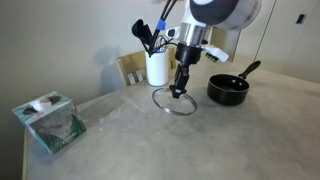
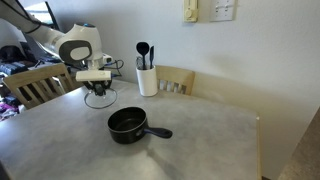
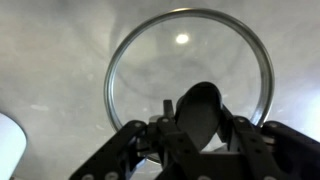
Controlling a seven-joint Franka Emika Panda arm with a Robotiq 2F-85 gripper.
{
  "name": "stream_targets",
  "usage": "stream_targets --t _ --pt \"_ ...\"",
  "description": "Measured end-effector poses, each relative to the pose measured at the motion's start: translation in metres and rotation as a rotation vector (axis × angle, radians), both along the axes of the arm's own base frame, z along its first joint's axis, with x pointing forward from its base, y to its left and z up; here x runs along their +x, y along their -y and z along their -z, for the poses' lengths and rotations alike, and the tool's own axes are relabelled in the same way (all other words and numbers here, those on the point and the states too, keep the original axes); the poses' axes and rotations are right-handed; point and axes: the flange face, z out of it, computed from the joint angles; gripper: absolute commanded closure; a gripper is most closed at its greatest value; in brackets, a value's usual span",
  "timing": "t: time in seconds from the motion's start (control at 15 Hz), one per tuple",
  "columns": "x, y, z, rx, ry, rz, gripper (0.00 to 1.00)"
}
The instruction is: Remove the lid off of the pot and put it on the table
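Table (image 1: 120,140) of light grey, faintly mottled stone look carries everything. Arm (image 1: 215,12), white and grey, reaches down over it on the side of the pot away from the pot's handle.

Pot (image 1: 228,92), small, black and uncovered, stands with its long handle angled up; an exterior view (image 2: 126,122) shows its bare inside. Beyond the pot, near the wall, stands a white holder (image 1: 157,68) with dark utensils, a wooden chair (image 1: 130,68) just behind it. A teal tissue box (image 1: 48,122) sits well apart from the pot, past the lid; its print is too small to read.

The lid (image 1: 168,104) is held up in the gripper above the table near the pot, apart from it, between pot and tissue box. It is round clear glass with a bright metal rim, and the table shows through it in the wrist view (image 3: 170,60).

The gripper (image 1: 180,90) stands straight over the lid's middle. In the wrist view the gripper (image 3: 200,115) has its fingers close on either side of the small black knob (image 3: 200,100), pinching it.
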Motion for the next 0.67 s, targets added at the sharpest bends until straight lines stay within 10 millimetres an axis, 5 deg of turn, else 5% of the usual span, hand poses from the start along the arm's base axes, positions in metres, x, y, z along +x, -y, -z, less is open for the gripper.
stream_targets --t 0.33,0.67 --pt "0.003 -0.024 0.045 -0.129 0.010 0.197 0.84" --pt "0.000 -0.056 0.040 -0.230 -0.067 0.220 0.84"
